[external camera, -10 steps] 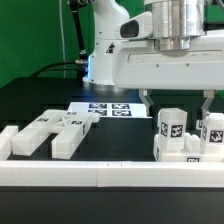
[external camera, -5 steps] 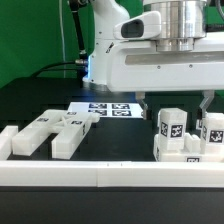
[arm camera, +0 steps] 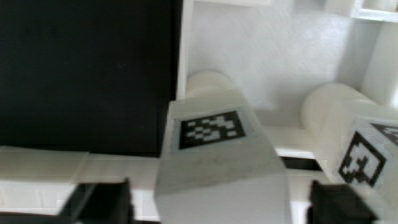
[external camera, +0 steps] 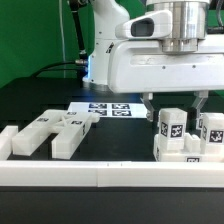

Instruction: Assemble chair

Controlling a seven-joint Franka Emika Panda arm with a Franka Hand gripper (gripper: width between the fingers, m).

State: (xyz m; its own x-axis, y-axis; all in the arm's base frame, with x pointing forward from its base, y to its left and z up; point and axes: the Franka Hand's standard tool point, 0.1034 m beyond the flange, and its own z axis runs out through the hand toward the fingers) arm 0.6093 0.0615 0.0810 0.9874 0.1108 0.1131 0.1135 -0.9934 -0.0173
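Since the earlier frames the two fingers of the one gripper have been brought closer together, while the pieces on the table are seen unmoved. The jaws are held apart, one on each side of an upright block, and a narrow gap is seen at both sides in the wrist view, so nothing is clamped. The chair is found as loose white pieces: two upright tagged blocks at the exterior view's right, the second block just beside the first, with one lower piece in front; one joined two-barred piece and one more at the view's edge are laid in a left group. One marker board is laid behind them and one white rail is run along the front.
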